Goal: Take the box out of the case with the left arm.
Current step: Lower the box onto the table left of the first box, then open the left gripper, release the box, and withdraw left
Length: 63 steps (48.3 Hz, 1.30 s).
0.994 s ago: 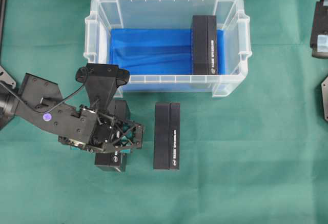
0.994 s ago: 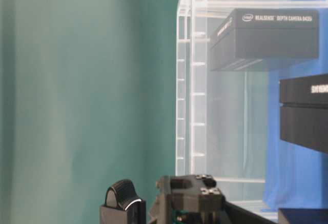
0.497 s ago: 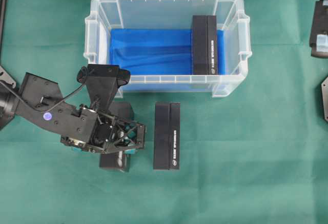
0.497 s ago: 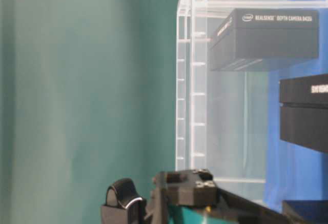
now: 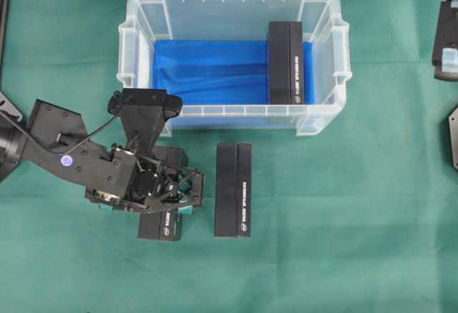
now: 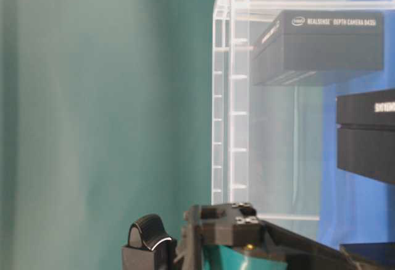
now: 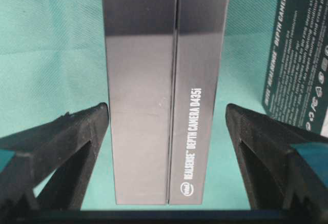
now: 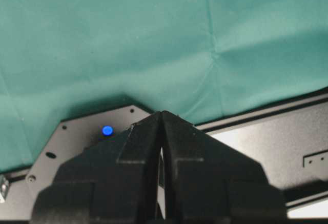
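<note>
Box [image 7: 166, 90] number one lies flat on the green cloth [image 5: 343, 241], just outside the front wall of the case [image 5: 229, 116]. Our left gripper [image 5: 179, 193] hangs over it with its jaws wide, not touching its sides. We see another box [image 5: 285, 62] inside the case. Our right gripper [image 8: 161, 131] is squeezed closed.

A wrinkled teal-green cloth [image 5: 343, 220] covers the whole counter, creased in soft folds toward 3 o'clock. Light falls evenly and softly. At table level the same green fills the 9 o'clock side.
</note>
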Available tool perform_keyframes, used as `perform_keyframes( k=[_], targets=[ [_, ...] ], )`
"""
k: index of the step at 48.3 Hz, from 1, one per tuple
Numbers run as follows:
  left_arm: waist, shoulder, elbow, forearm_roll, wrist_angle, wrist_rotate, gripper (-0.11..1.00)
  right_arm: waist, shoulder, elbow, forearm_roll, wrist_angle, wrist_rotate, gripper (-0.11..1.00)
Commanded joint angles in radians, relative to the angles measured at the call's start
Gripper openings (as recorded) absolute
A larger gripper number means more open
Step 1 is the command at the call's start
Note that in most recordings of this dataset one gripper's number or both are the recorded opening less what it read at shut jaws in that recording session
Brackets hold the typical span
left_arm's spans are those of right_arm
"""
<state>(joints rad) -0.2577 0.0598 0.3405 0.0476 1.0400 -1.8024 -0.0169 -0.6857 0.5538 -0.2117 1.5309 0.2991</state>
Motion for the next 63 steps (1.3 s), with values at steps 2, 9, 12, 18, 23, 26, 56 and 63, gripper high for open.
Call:
perform_keyframes(
  k=[2, 9, 12, 18, 23, 26, 56, 63],
  targets=[
    [0.003, -0.041, -0.038, -0.002, -0.003, 0.003, 0.95, -0.002, 0.0, -0.011, -0.003, -0.005, -0.002, 0.02],
    [0.005, -0.069, -0.074, -0.002, 0.012, 0.003, 0.94, -0.002, 0.0, -0.011, -0.003, -0.005, -0.002, 0.02],
    [0.008, -0.089, -0.092, -0.002, 0.028, 0.003, 0.94, 0.0, -0.002, -0.011, -0.003, -0.005, -0.002, 0.02],
    [0.021, -0.13, -0.135, 0.0, 0.064, 0.003, 0.94, -0.002, -0.002, -0.011, -0.003, -0.005, -0.002, 0.02],
    [0.032, -0.163, -0.179, 0.003, 0.115, 0.005, 0.94, -0.002, 0.0, -0.011, -0.003, -0.005, -0.002, 0.02],
    [0.038, -0.178, -0.206, 0.005, 0.153, 0.006, 0.94, -0.002, -0.002, -0.011, -0.003, -0.005, -0.002, 0.02],
    [0.064, -0.198, -0.279, 0.006, 0.268, 0.078, 0.94, -0.002, 0.0, -0.011, -0.003, -0.006, -0.002, 0.02],
    [0.06, -0.21, -0.272, 0.006, 0.276, 0.08, 0.94, -0.002, 0.0, -0.011, -0.003, -0.005, -0.002, 0.02]
  ],
)
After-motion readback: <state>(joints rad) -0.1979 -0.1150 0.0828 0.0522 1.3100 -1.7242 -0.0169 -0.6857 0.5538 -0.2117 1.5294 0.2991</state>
